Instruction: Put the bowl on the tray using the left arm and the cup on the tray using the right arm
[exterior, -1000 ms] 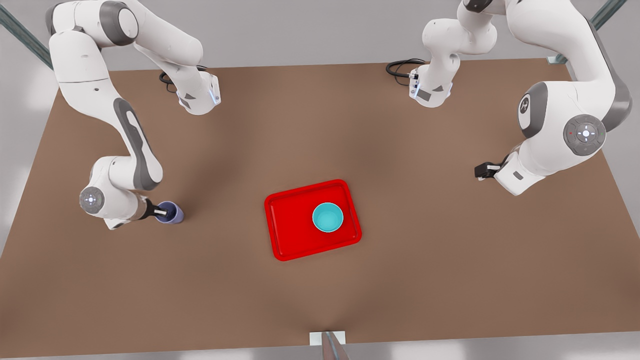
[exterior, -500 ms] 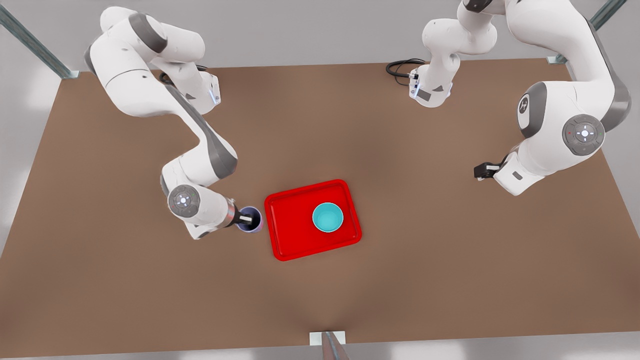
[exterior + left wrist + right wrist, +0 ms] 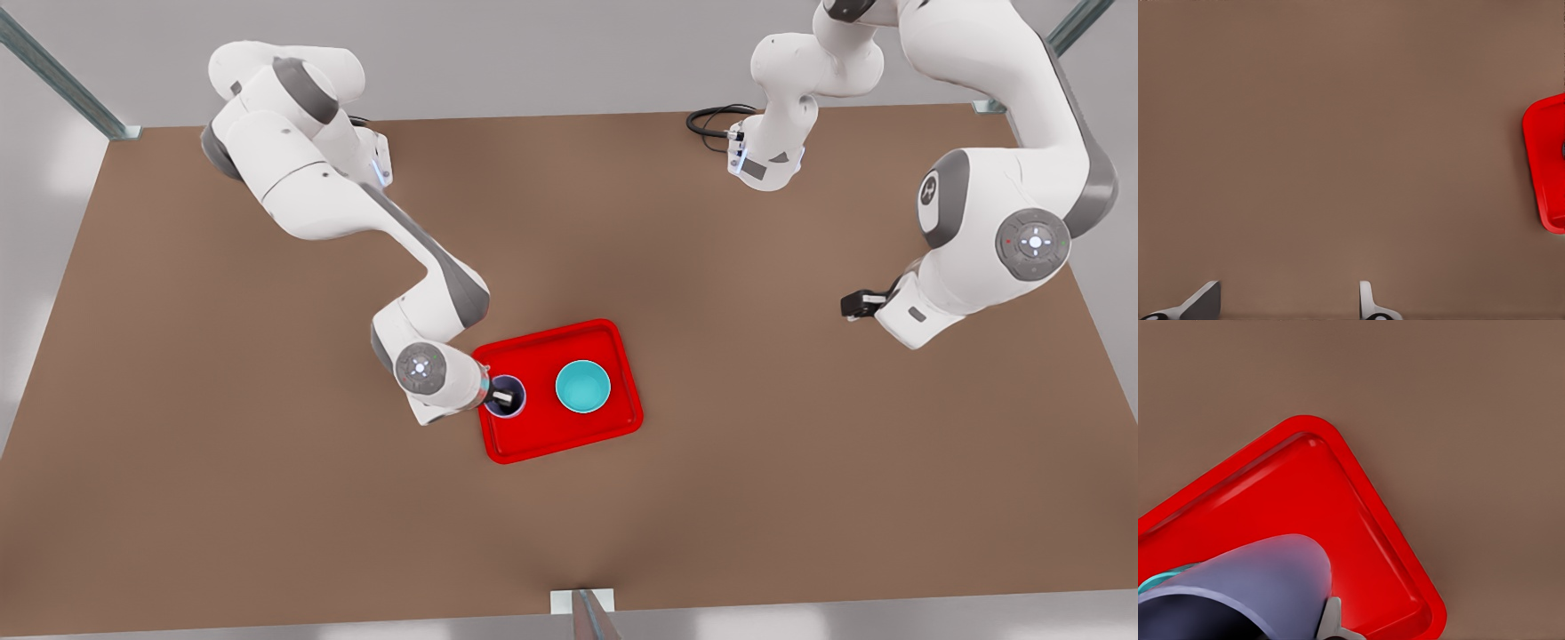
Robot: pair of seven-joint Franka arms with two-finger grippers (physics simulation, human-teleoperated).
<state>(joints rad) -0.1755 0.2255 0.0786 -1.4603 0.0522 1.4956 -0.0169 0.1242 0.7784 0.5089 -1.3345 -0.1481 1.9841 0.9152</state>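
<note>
My right gripper (image 3: 503, 396) is clamped on the wall of the smooth lavender cup (image 3: 508, 397), one finger inside it, over the end of the glossy red tray (image 3: 569, 436) toward the front view's left; whether the cup rests on it is unclear. The round teal bowl (image 3: 583, 387) sits on the tray. My left gripper (image 3: 852, 305) waits with fingers spread and nothing between them, above the brown table (image 3: 267, 498).

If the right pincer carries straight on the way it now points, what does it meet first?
Probably the floor of the flat red tray. The right pincer points down over the tray's left part in the front view, shut on the lavender cup. Height above the tray is unclear.
</note>
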